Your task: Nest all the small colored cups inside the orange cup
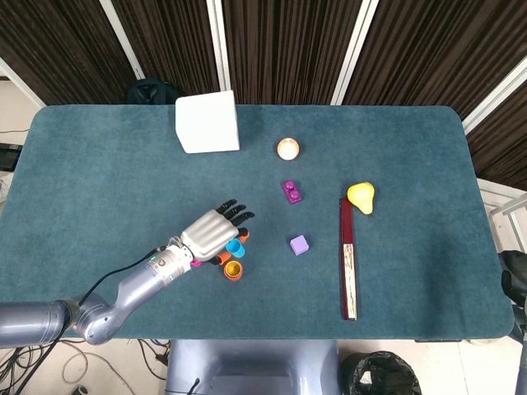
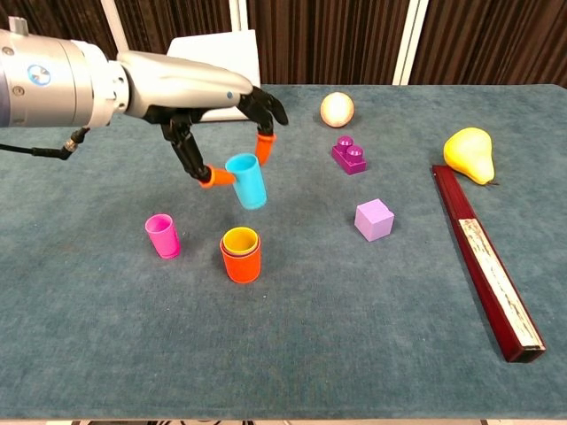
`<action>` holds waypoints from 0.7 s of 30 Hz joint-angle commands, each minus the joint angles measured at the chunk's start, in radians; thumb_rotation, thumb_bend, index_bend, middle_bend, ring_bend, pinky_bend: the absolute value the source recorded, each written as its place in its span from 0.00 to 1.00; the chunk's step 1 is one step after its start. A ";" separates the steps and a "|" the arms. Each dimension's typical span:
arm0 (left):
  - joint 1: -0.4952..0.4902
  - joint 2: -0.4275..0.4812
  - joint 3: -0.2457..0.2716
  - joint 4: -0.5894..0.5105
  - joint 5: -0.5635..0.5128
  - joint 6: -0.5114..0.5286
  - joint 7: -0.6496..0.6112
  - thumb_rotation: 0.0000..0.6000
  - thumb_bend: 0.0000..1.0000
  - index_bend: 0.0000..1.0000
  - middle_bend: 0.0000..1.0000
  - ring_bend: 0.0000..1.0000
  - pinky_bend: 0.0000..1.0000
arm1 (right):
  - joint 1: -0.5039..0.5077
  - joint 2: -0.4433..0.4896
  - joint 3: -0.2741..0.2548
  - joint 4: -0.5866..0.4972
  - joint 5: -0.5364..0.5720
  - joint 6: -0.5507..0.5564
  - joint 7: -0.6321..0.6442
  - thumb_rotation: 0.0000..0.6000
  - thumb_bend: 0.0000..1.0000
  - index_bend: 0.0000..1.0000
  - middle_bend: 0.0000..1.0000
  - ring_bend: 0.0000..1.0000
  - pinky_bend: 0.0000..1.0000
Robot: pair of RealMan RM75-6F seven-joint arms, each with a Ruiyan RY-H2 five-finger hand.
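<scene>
My left hand (image 2: 213, 124) (image 1: 212, 230) hangs above the table and pinches a blue cup (image 2: 247, 180) (image 1: 235, 247) between orange-tipped fingertips, the cup tilted slightly. Just below it stands the orange cup (image 2: 240, 262) (image 1: 234, 270) with a yellow cup (image 2: 240, 240) nested inside. A pink cup (image 2: 162, 235) stands on the cloth to the left of the orange cup; the head view shows only a sliver of it under the hand. The right hand is only partly in sight, at the right edge of the head view.
A purple cube (image 2: 374, 219), a purple brick (image 2: 350, 154), a pale ball (image 2: 337, 109), a yellow pear (image 2: 469, 152) and a long dark red bar (image 2: 485, 261) lie to the right. A white box (image 1: 207, 122) stands at the back.
</scene>
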 commanded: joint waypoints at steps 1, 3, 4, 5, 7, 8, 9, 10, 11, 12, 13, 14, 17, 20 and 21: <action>-0.007 -0.001 0.008 -0.017 0.001 -0.004 0.015 1.00 0.34 0.44 0.09 0.00 0.00 | -0.001 0.002 0.001 -0.001 0.000 0.001 0.002 1.00 0.42 0.04 0.00 0.04 0.01; -0.011 -0.005 0.013 -0.024 -0.004 -0.004 0.024 1.00 0.34 0.44 0.09 0.00 0.00 | -0.002 0.003 0.002 -0.002 0.000 0.002 0.004 1.00 0.42 0.04 0.00 0.04 0.01; -0.012 -0.005 0.014 -0.026 -0.006 -0.004 0.026 1.00 0.34 0.44 0.09 0.00 0.00 | -0.002 0.003 0.002 -0.002 0.000 0.002 0.005 1.00 0.42 0.04 0.00 0.04 0.01; -0.013 -0.007 0.017 -0.029 -0.008 -0.004 0.031 1.00 0.34 0.44 0.09 0.00 0.00 | -0.002 0.004 0.002 -0.003 -0.001 0.003 0.005 1.00 0.42 0.04 0.00 0.04 0.01; -0.014 -0.009 0.021 -0.033 -0.012 -0.003 0.035 1.00 0.34 0.44 0.09 0.00 0.00 | -0.002 0.004 0.002 -0.004 -0.001 0.004 0.006 1.00 0.42 0.04 0.00 0.04 0.01; -0.014 -0.009 0.022 -0.034 -0.013 -0.003 0.036 1.00 0.34 0.44 0.09 0.00 0.00 | -0.003 0.005 0.002 -0.004 -0.001 0.004 0.007 1.00 0.42 0.04 0.00 0.04 0.01; -0.014 -0.010 0.024 -0.037 -0.016 -0.002 0.036 1.00 0.34 0.44 0.09 0.00 0.00 | -0.003 0.005 0.002 -0.004 -0.001 0.004 0.007 1.00 0.42 0.04 0.00 0.04 0.01; -0.014 -0.010 0.025 -0.037 -0.017 -0.002 0.037 1.00 0.34 0.44 0.09 0.00 0.00 | -0.003 0.005 0.002 -0.004 -0.001 0.004 0.007 1.00 0.42 0.04 0.00 0.04 0.01; -0.014 -0.010 0.027 -0.039 -0.019 -0.002 0.038 1.00 0.34 0.44 0.09 0.00 0.00 | -0.003 0.005 0.003 -0.004 0.000 0.004 0.008 1.00 0.42 0.04 0.00 0.04 0.01; -0.015 -0.010 0.029 -0.040 -0.021 -0.002 0.039 1.00 0.34 0.44 0.09 0.00 0.00 | -0.003 0.005 0.003 -0.004 0.001 0.004 0.008 1.00 0.42 0.04 0.00 0.04 0.01; -0.015 -0.009 0.030 -0.041 -0.022 -0.002 0.040 1.00 0.34 0.44 0.09 0.00 0.00 | -0.003 0.005 0.003 -0.004 0.001 0.004 0.008 1.00 0.42 0.04 0.00 0.03 0.01; -0.015 -0.009 0.032 -0.042 -0.023 -0.002 0.041 1.00 0.34 0.44 0.09 0.00 0.00 | -0.003 0.006 0.003 -0.004 0.001 0.004 0.008 1.00 0.42 0.04 0.00 0.03 0.01; -0.016 -0.008 0.036 -0.042 -0.027 -0.001 0.044 1.00 0.34 0.44 0.09 0.00 0.00 | -0.003 0.005 0.003 -0.004 0.001 0.003 0.007 1.00 0.42 0.04 0.00 0.04 0.01; -0.016 -0.009 0.044 -0.039 -0.034 -0.003 0.046 1.00 0.34 0.44 0.09 0.00 0.00 | -0.003 0.005 0.003 -0.003 0.001 0.003 0.007 1.00 0.42 0.04 0.00 0.04 0.01; -0.016 -0.011 0.047 -0.036 -0.038 -0.005 0.047 1.00 0.34 0.44 0.09 0.00 0.00 | -0.003 0.005 0.003 -0.003 0.001 0.003 0.007 1.00 0.42 0.04 0.00 0.04 0.01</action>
